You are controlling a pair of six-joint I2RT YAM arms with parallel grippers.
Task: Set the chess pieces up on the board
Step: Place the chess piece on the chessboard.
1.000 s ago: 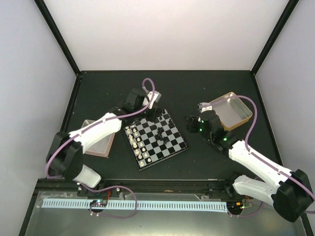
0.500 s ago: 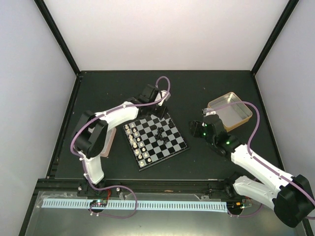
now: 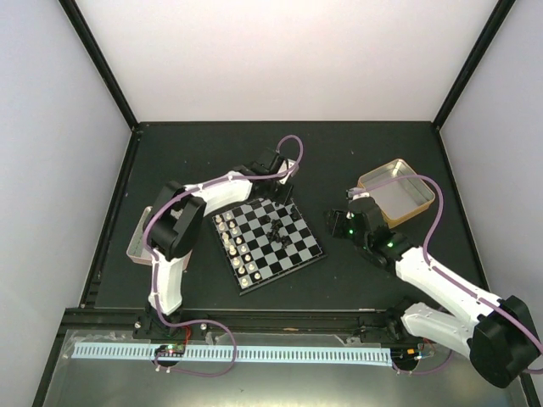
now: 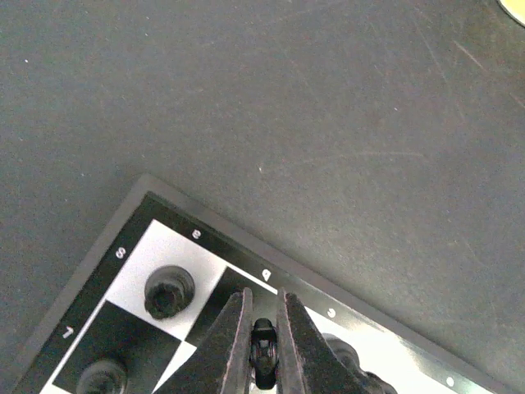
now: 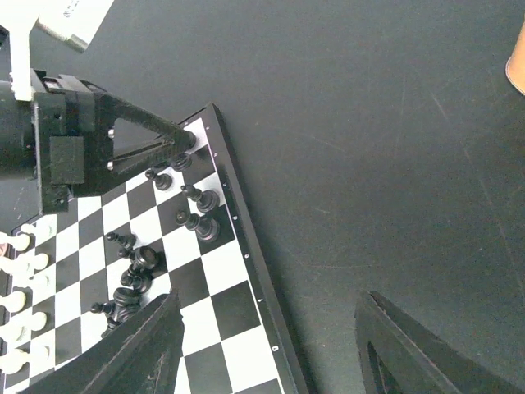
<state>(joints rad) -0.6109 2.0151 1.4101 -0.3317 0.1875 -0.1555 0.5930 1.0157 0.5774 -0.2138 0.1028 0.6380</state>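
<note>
Black-side setup in hand, by the look of it. Pinching 1 black chessman [image 4: 262, 355] between the pressed-in fingers of the left gripper [image 4: 262, 305], low over a dark edge square at the far corner of the board [image 3: 297, 243]. Cannot tell whether touching down yet.

Next, probably: lower squarely, part the fingers without nudging the corner piece [image 4: 170, 292] on the pale square just beside, then lift straight up. More to fetch after that: loose black pieces [image 3: 276, 227] bunched mid-board, cream-white set [image 3: 234, 248] lined along the left edge.

Left arm reaching far forward from a bent elbow, wrist angled down. Right gripper [image 3: 341, 219] spread wide and empty, hovering off the board's right side near the gold tin [image 3: 399, 193].
</note>
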